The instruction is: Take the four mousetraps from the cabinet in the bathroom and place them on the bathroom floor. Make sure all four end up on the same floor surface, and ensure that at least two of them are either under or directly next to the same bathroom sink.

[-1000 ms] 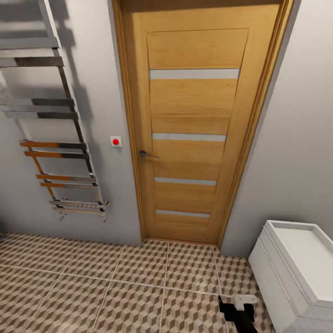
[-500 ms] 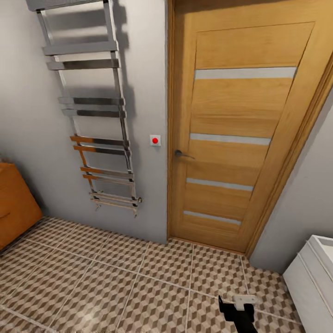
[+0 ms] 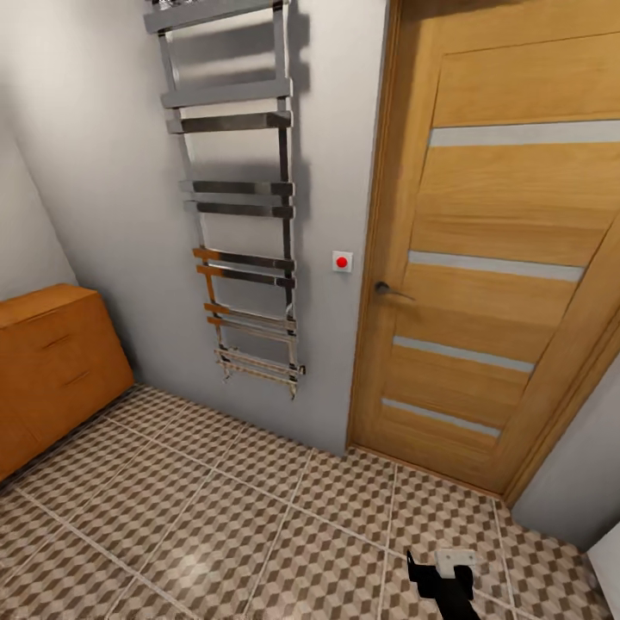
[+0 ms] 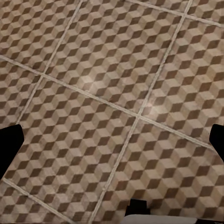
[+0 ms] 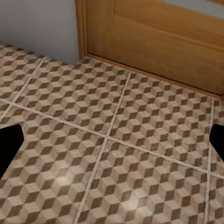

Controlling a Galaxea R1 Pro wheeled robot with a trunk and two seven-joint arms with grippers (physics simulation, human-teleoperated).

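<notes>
The orange-brown wooden cabinet (image 3: 47, 370) stands against the left wall, drawers shut, its top bare where it shows. The bathroom floor (image 3: 215, 517) of cube-pattern tiles spreads in front of it. The mousetraps and the bathroom sink are out of view. In the left wrist view my left gripper (image 4: 112, 144) is open over bare tiles (image 4: 112, 93), with dark fingertips (image 4: 10, 145) far apart. My right gripper (image 5: 112, 142) is open too, over tiles (image 5: 116, 154) close to the door's foot (image 5: 154, 42). Part of my right arm (image 3: 441, 585) shows at the head view's lower edge.
A chrome ladder towel radiator (image 3: 241, 207) hangs on the grey wall. Right of it are a small white switch with a red dot (image 3: 342, 262) and a shut wooden door (image 3: 499, 258) with a lever handle (image 3: 389, 291).
The whole head view has swung to the left. The white vanity slid out at the right, and the cabinet came in at the left. The arm keeps its place in the picture.
</notes>
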